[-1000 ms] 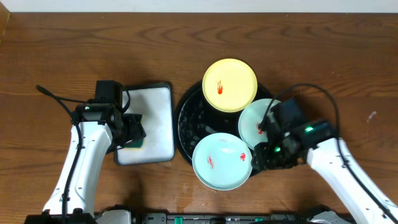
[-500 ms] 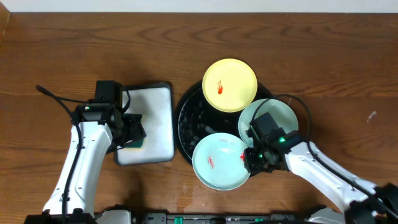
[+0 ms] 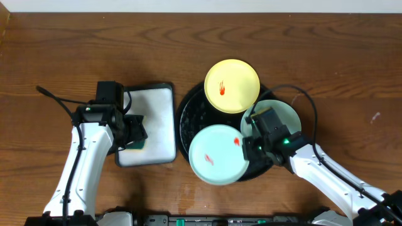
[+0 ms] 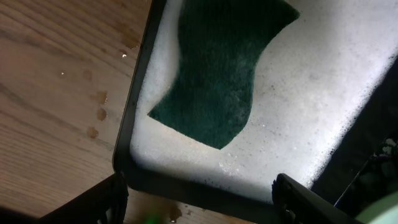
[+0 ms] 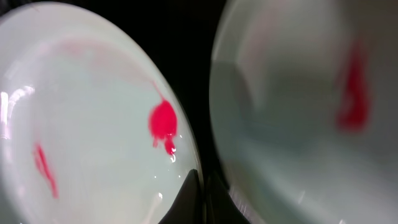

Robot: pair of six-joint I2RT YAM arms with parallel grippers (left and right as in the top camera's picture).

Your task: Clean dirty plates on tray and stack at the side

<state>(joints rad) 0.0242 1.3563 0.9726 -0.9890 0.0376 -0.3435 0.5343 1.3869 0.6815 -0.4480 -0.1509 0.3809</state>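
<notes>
The black tray (image 3: pixel 185 119) holds three smeared plates. The yellow plate (image 3: pixel 232 85) lies at its back. One mint plate (image 3: pixel 286 116) lies at its right. The other mint plate (image 3: pixel 217 155) sits at the front, overhanging the tray's rim. My right gripper (image 3: pixel 246 147) is shut on this front plate's right rim. In the right wrist view the fingers (image 5: pixel 202 193) pinch that rim, with the front plate (image 5: pixel 87 124) to the left and the right plate (image 5: pixel 298 124) beside it. My left gripper (image 3: pixel 139 133) is open and empty over the white tray's left edge.
A small white tray (image 3: pixel 154 119) with a black rim lies left of the black tray, foamy inside (image 4: pixel 298 106). A dark green sponge (image 4: pixel 217 68) lies in it. Water drops spot the wooden table (image 4: pixel 56 93) beside it.
My right gripper moved in from the right, closed on the front mint plate's rim, and shifted the plate left and slightly toward the back. The left arm has not moved.
</notes>
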